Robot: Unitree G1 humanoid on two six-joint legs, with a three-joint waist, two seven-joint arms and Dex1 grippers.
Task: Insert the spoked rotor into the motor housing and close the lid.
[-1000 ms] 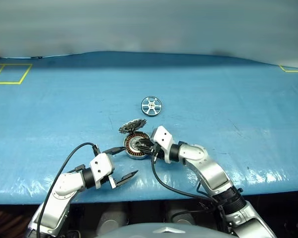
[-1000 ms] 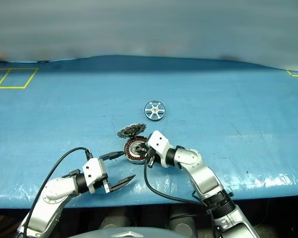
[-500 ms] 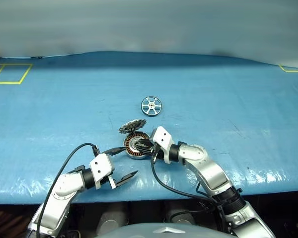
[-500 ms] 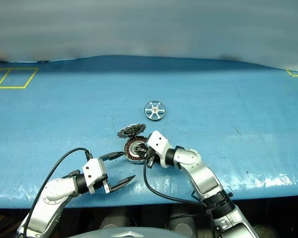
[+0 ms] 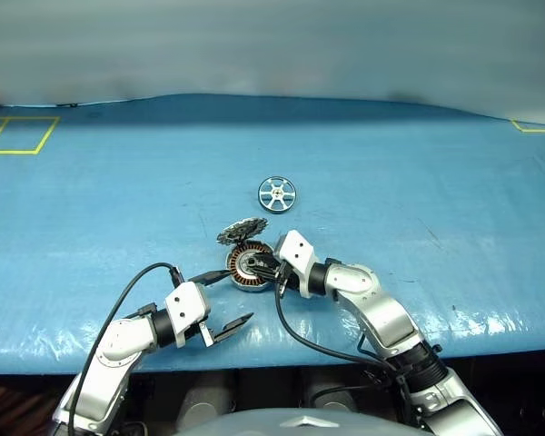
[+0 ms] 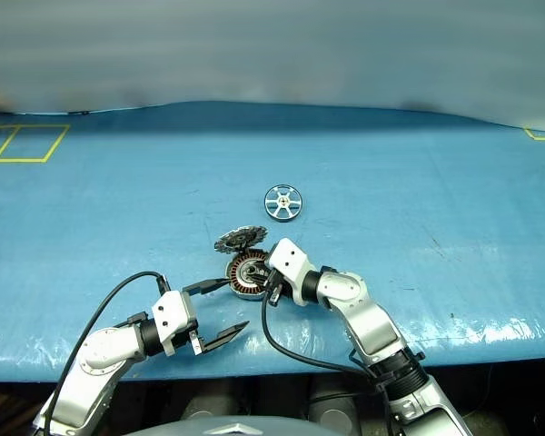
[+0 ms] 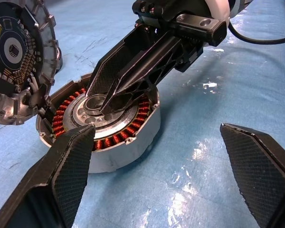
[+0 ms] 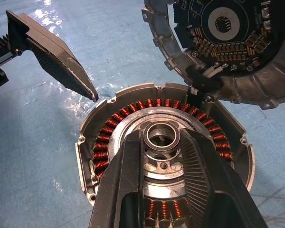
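Housing (image 5: pixel 248 267) is steadied by the right gripper (image 8: pixel 162 156), narrowed around its hub; left gripper (image 5: pixel 222 302) is spread, empty. Wheel (image 5: pixel 277 193) lies beyond the housing, unfetched; lid (image 5: pixel 241 232) hinged open. Fetching it comes next.

Before me the bench (image 5: pixel 418 182) lies under a blue sheet (image 5: pixel 118 209), glossy and creased, with bright glare along its near edge. Yellow tape (image 5: pixel 18 134) marks a rectangle at its far left corner, and another yellow tape corner (image 5: pixel 536 127) sits at the far right.
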